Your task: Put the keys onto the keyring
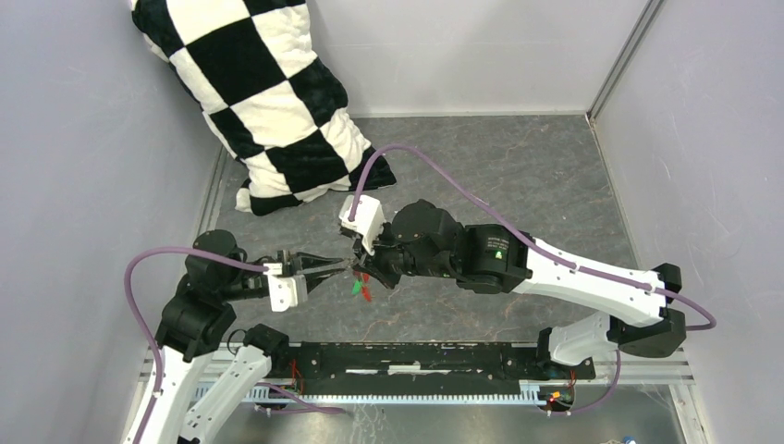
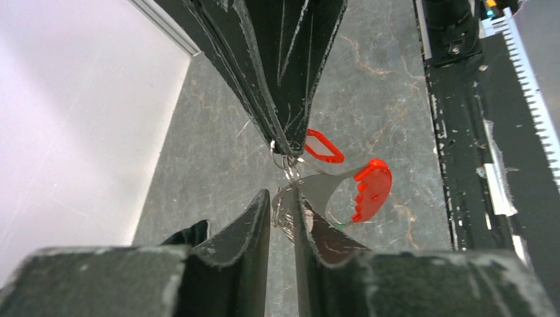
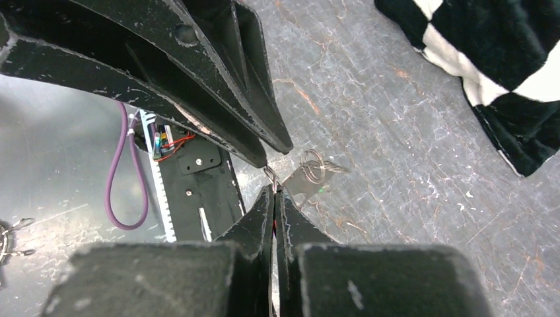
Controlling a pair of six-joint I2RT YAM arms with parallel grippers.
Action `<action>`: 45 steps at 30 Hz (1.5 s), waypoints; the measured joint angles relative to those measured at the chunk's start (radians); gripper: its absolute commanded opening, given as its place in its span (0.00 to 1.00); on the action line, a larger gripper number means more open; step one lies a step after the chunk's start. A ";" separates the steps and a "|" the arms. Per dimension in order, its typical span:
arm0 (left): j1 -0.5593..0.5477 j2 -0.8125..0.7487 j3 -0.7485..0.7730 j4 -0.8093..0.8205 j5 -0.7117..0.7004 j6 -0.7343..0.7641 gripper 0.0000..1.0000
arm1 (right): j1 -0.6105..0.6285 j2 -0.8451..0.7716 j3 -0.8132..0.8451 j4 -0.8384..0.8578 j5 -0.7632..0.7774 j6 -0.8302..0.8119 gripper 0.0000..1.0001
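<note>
Grey marbled table point(image 1: 518, 166) and a checkered pillow point(image 1: 268, 102) in the back-left corner fill our view. Above the table's middle we see the left gripper point(image 2: 282, 206) and right gripper point(image 3: 275, 198) set tip to tip, the left with fingers slightly apart and opening, the right with fingers pinched together on the thin silver keyring point(image 3: 312, 165) between them. A red-headed key point(image 2: 371, 190) hangs just beside the tips, a small green tag point(image 1: 355, 289) below.

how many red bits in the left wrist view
2: an open red loop right beside the right gripper tips, and a solid notched red piece lower right of it. Others may be hidden.
</note>
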 measured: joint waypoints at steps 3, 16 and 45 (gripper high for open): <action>0.000 0.028 0.037 -0.064 -0.005 0.017 0.38 | 0.000 -0.007 0.011 -0.006 0.012 -0.004 0.00; 0.000 0.056 0.030 -0.087 0.011 -0.171 0.35 | 0.000 -0.025 0.012 0.006 0.013 -0.005 0.00; 0.000 0.000 -0.046 0.214 0.003 -0.597 0.26 | -0.011 -0.057 -0.010 0.075 -0.008 0.003 0.00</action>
